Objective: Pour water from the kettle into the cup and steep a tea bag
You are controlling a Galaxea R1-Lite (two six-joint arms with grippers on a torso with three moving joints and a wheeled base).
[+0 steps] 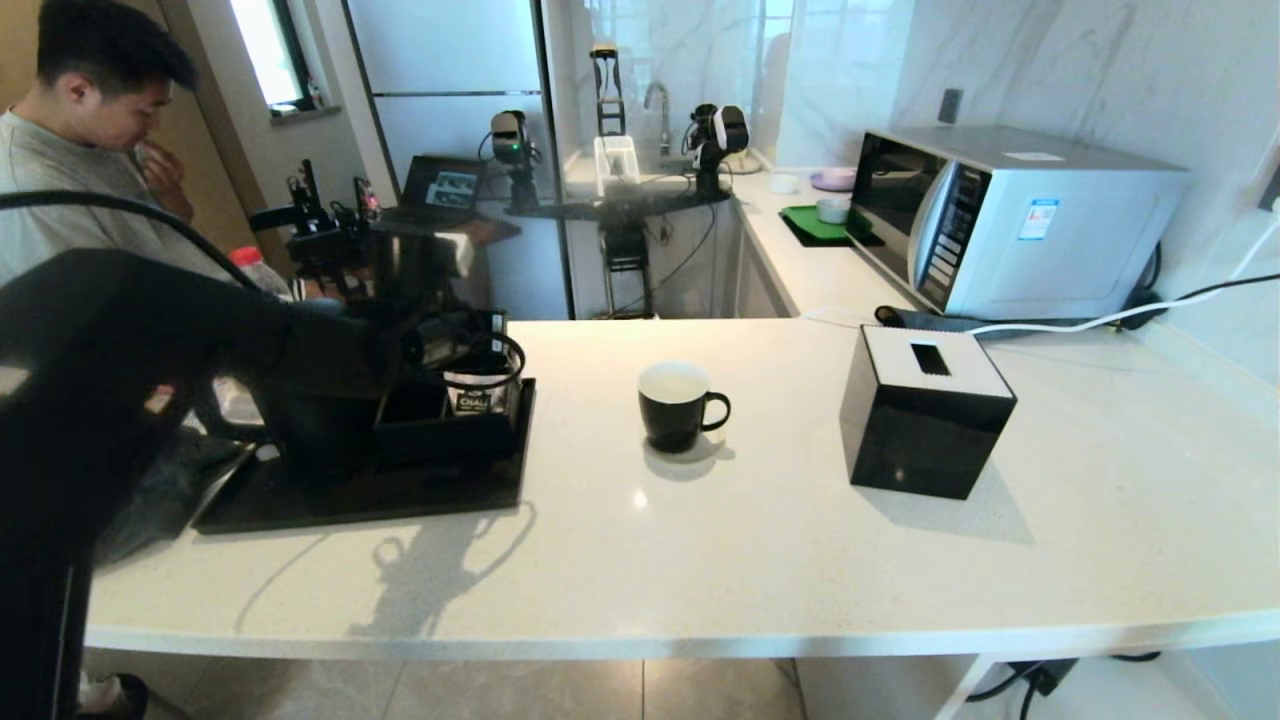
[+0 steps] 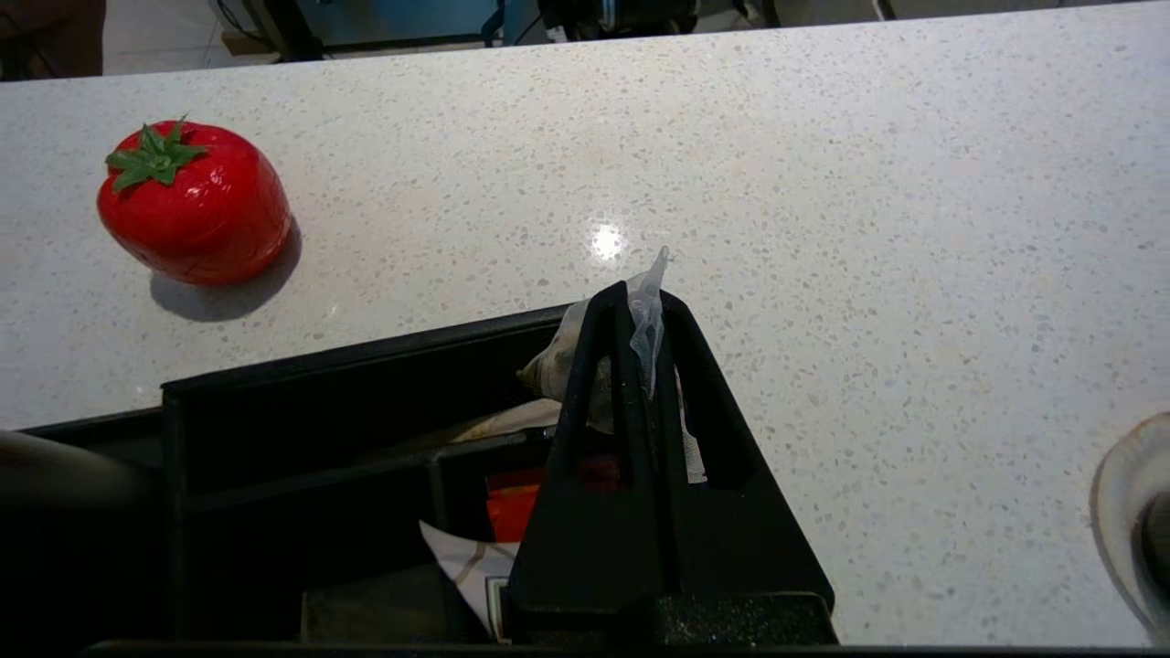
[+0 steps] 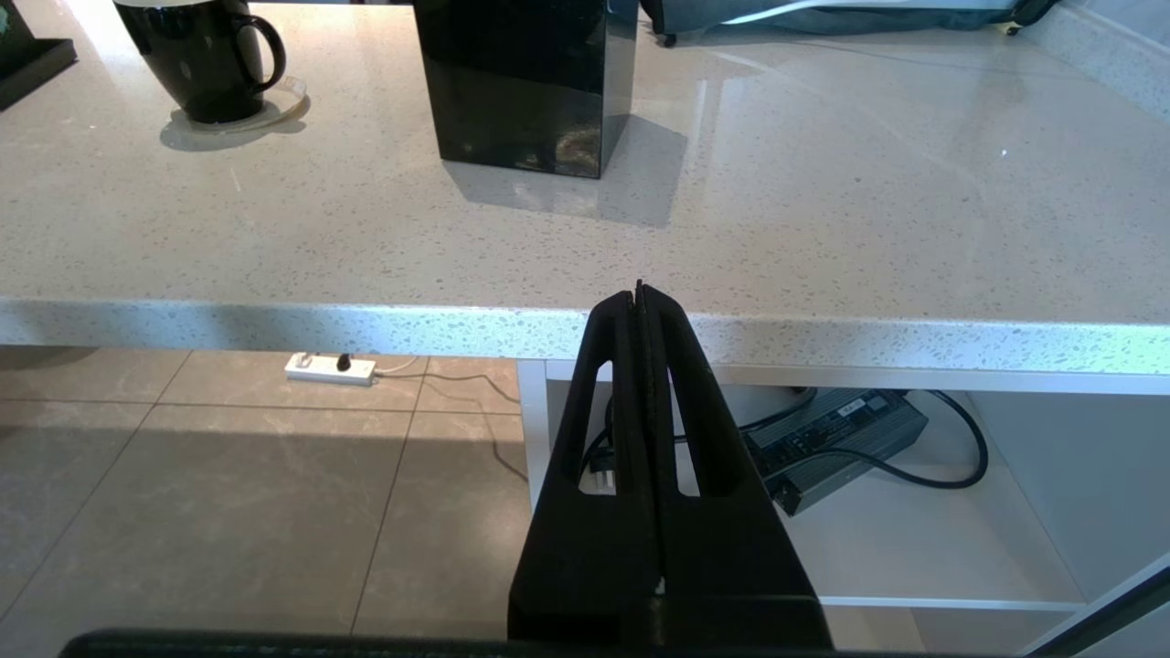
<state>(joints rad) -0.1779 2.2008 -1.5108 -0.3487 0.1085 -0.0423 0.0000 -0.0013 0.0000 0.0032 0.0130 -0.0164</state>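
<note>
My left gripper (image 2: 642,297) is shut on the tea bag (image 2: 554,366), a pale pouch whose clear corner sticks up past the fingertips. It hangs just above the black organiser box (image 2: 320,402). In the head view this gripper (image 1: 470,335) hovers over that box on the black tray (image 1: 370,495). The kettle is mostly hidden behind my left arm. The cup (image 1: 675,405), a glossy black mug with a white inside, stands mid-counter to the right of the tray, handle pointing right; it also shows in the right wrist view (image 3: 206,55). My right gripper (image 3: 638,292) is shut and empty, just out past the counter's front edge.
A black cube tissue box (image 1: 925,410) stands right of the mug, and a microwave (image 1: 1000,220) at the back right. A red tomato-shaped object (image 2: 192,201) lies on the counter beyond the tray. A person (image 1: 90,130) stands at the far left.
</note>
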